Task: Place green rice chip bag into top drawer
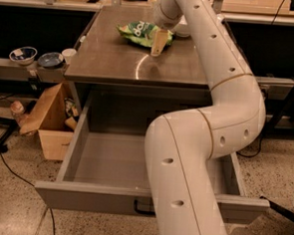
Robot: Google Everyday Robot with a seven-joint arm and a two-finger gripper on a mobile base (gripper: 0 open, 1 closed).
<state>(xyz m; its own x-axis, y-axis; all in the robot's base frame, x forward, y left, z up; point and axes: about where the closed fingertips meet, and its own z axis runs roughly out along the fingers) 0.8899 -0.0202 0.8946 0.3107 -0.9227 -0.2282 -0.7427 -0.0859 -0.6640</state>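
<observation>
Green rice chip bag (136,31) lies crumpled on the far part of the tabletop (110,62). Gripper (158,43) is angled down at the bag's right edge, placed for a pickup, I judge; whether wide or narrow, cannot tell. Top drawer (109,159) stands pulled out on the near side below, grey interior bare, ready to receive.

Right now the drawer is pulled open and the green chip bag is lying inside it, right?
Not quite. The top drawer is open, but the green rice chip bag lies on the tabletop above it, not inside, as the camera view shows. The gripper is over the tabletop, at the bag's edge.
</observation>
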